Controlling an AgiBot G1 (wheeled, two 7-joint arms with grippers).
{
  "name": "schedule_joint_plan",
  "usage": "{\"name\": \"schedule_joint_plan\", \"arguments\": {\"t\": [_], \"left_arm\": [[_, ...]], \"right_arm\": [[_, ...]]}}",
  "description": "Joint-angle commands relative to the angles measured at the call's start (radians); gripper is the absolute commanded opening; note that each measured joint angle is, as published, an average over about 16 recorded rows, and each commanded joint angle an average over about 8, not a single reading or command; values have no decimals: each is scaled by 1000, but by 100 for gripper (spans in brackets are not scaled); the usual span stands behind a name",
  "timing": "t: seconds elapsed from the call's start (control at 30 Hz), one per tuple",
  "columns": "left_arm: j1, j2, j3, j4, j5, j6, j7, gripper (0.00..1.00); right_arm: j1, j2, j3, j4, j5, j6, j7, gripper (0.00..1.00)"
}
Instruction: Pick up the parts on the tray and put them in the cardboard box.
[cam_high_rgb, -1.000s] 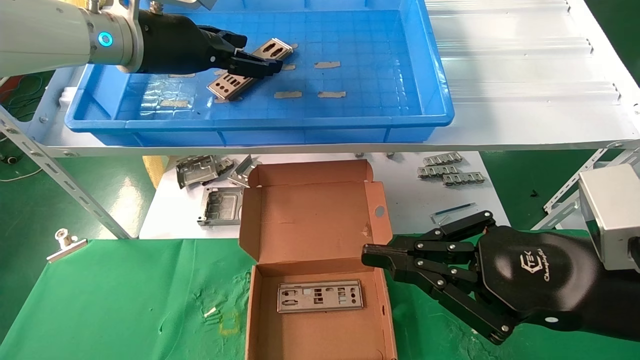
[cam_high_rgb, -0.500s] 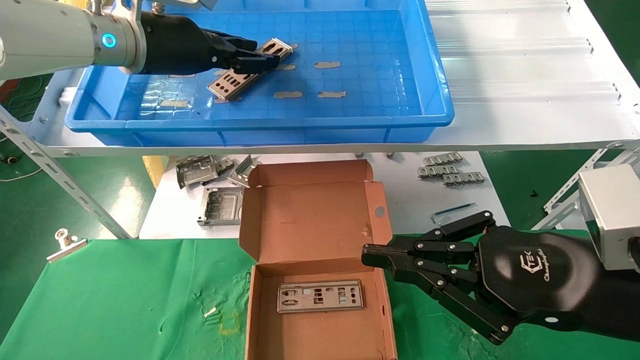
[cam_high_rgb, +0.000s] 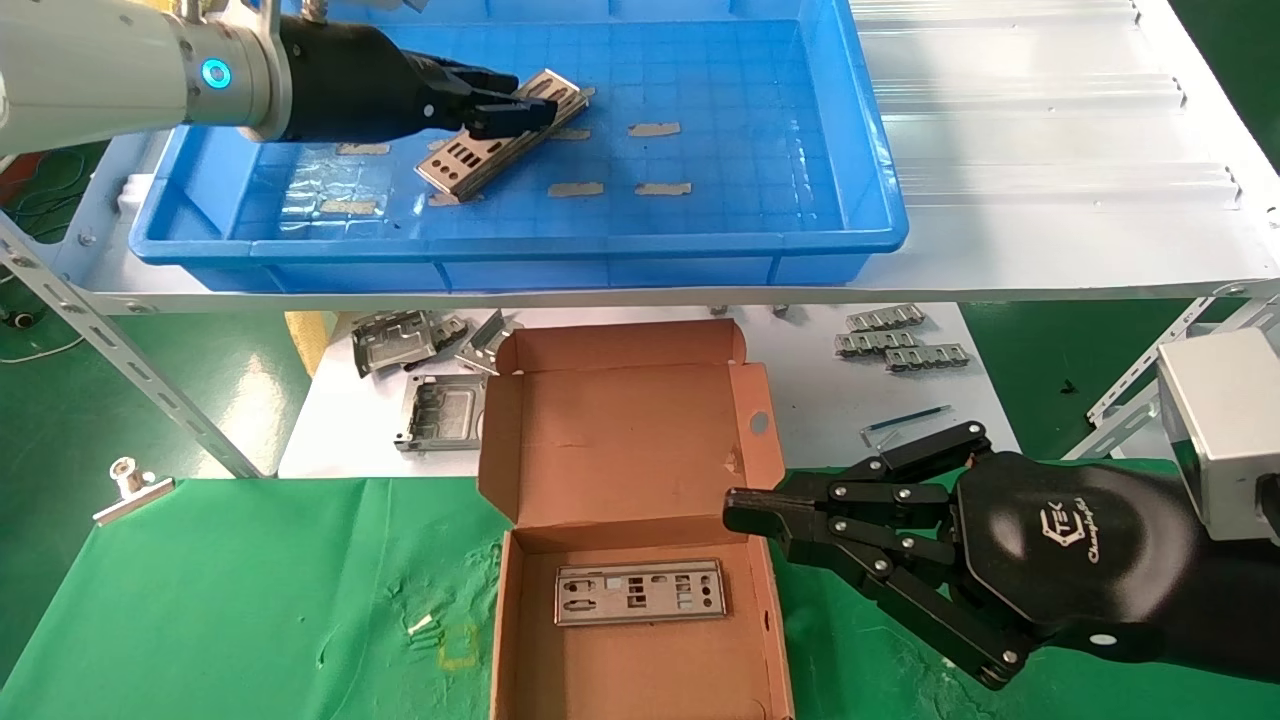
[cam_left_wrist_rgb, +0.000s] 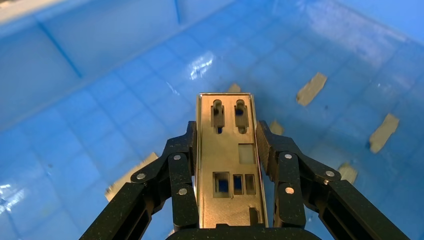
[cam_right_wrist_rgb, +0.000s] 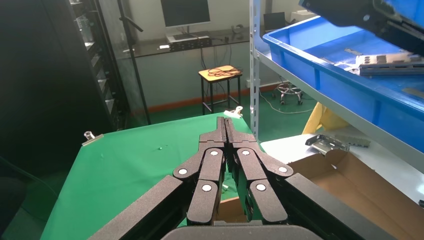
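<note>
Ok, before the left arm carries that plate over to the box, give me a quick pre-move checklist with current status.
1. Grip: left gripper is closed on the part, fingers on both long edges. Ok.
2. Lift: in the head view the part is tilted with its near end low by the tray floor; whether it has cleared is unclear. Cannot tell.
3. Box: the cardboard box is open, lid folded back. Ok.
4. Room inside: one plate already lies flat in it, with bare floor in front. Ok.
5. Path: right gripper is parked, shut, at the box's right wall. Not ok if the drop comes in from that side.
</note>
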Motion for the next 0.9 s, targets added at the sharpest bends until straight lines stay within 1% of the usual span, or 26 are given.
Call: {"name": "schedule_joint_plan", "arguments": {"t": [0.03,0.3,0.47,0.7,0.9], "left_arm": [[-3,-3,-1,-4,-2,3,0,0],[-19,-16,-12,-15,-19,22,6,0],[-35,-37,-33,-41,-49,74,27,0],[-31,-88,-62,-114,-100,241,70,0],[29,-154,-83,-227,-151,424,84,0]], "right_arm": [[0,0,0,0,0,0,0,0],[0,0,0,0,0,0,0,0],[0,0,0,0,0,0,0,0],[0,0,0,0,0,0,0,0],[0,0,0,0,0,0,0,0]]}}
